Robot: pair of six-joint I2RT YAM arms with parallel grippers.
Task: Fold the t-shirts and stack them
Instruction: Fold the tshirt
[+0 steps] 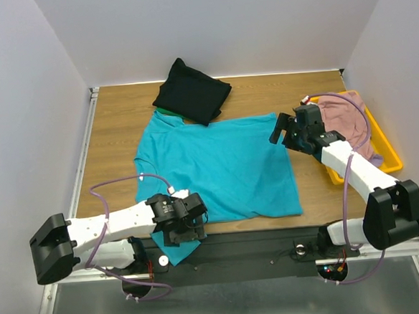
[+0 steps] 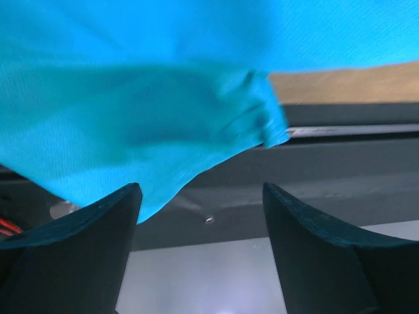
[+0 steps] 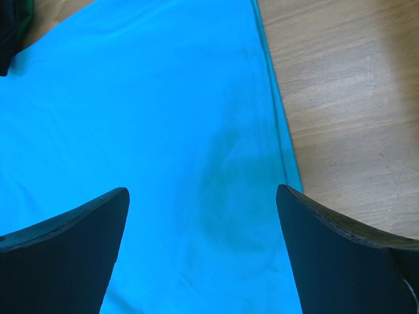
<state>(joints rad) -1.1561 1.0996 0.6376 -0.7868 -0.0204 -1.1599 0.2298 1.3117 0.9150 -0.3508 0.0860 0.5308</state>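
A teal t-shirt [image 1: 224, 163] lies spread flat on the middle of the wooden table; one sleeve [image 1: 174, 251] hangs over the front edge. A folded black t-shirt [image 1: 190, 92] lies at the back, with a green edge [image 1: 165, 113] showing under it. A dusty pink t-shirt [image 1: 343, 119] lies in the yellow tray. My left gripper [image 1: 189, 232] is open and empty over the hanging sleeve [image 2: 163, 111] at the table's front edge; its midpoint shows in the left wrist view [image 2: 200, 222]. My right gripper [image 1: 283, 129] is open and empty above the teal shirt's far right corner [image 3: 163, 118], near the hem [image 3: 272, 98].
The yellow tray [image 1: 390, 150] stands at the right edge of the table, beside the right arm. White walls close in the table at the back and both sides. Bare wood [image 1: 114, 135] shows left of the teal shirt. A black rail [image 2: 340, 163] runs below the front edge.
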